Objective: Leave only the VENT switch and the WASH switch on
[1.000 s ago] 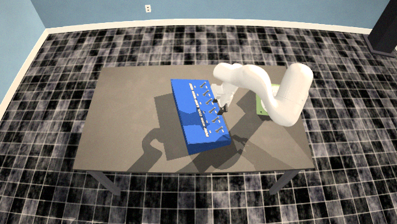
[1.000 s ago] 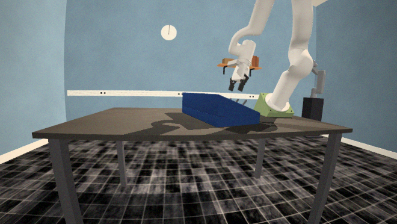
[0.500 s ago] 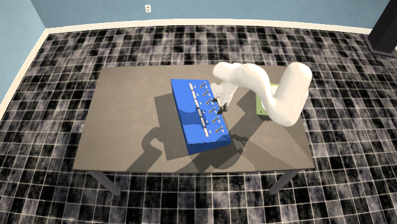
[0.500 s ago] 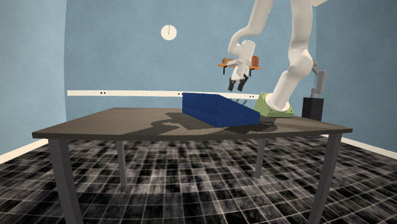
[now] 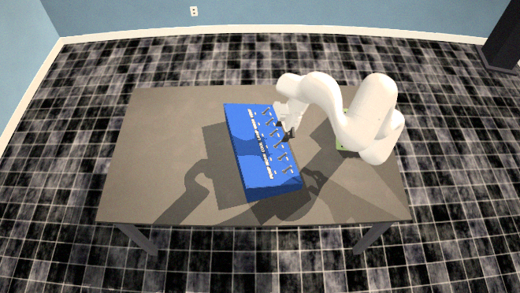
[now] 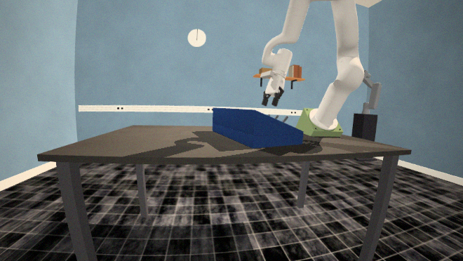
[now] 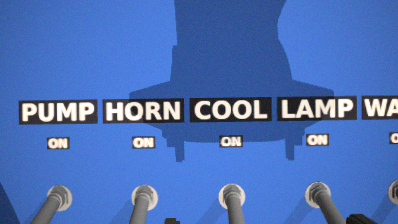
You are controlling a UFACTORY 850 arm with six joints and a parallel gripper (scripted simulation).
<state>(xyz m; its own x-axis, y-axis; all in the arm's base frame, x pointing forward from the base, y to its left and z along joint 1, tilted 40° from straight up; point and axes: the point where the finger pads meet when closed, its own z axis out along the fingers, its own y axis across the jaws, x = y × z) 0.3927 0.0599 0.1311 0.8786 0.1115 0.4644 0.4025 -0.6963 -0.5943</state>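
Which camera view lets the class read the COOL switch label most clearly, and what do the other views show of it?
The wrist view: the COOL label sits mid-row in sharp white letters, with ON beneath it. The top view shows the console with its labels as tiny, unreadable marks. The exterior view shows only the console's back, so the label is hidden.
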